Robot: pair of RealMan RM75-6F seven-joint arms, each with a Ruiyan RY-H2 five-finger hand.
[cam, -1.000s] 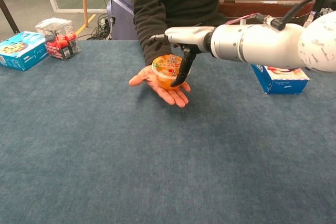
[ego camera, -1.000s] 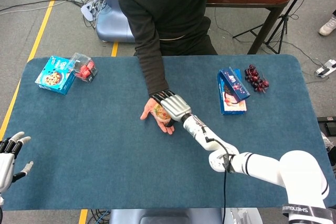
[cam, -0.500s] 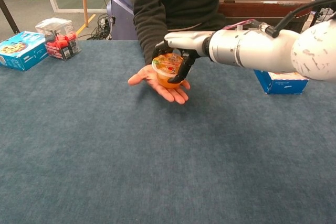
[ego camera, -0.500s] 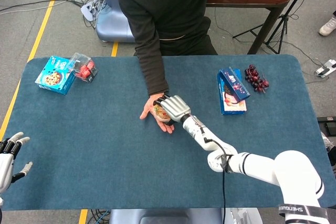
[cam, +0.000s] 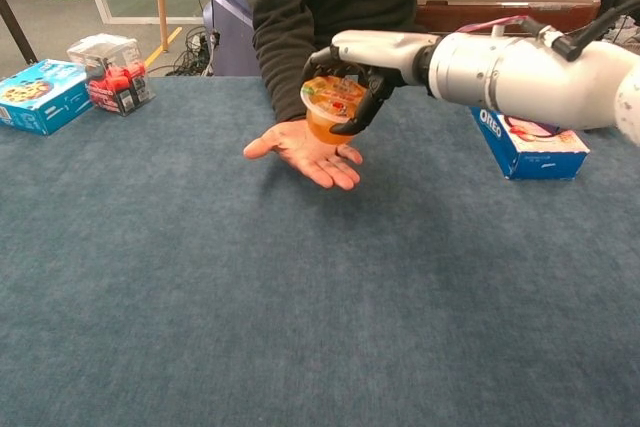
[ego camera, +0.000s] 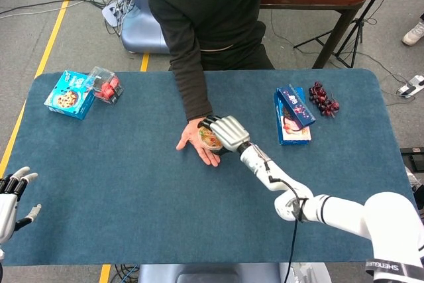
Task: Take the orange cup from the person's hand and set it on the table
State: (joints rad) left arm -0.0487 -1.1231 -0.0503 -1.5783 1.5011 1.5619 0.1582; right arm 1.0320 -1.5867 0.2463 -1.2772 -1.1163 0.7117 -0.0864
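Note:
My right hand (cam: 352, 77) (ego camera: 226, 132) grips the orange cup (cam: 331, 109) (ego camera: 211, 140), a clear-lidded cup with a colourful top, and holds it just above the person's open palm (cam: 308, 147) (ego camera: 197, 138). The cup no longer rests on the palm in the chest view. The palm is held above the blue table (cam: 300, 287) near its middle. My left hand (ego camera: 13, 193) stays at the table's front left edge with its fingers spread and nothing in it; the chest view does not show it.
A blue snack box (ego camera: 69, 94) (cam: 40, 94) and a clear pack of red items (ego camera: 105, 85) (cam: 110, 72) lie at the far left. An Oreo box (ego camera: 291, 115) (cam: 525, 147) and dark grapes (ego camera: 322, 99) sit at the right. The person stands at the far edge.
My right hand closed around the cup and lifted it up and slightly right off the person's palm. The left hand has not moved.

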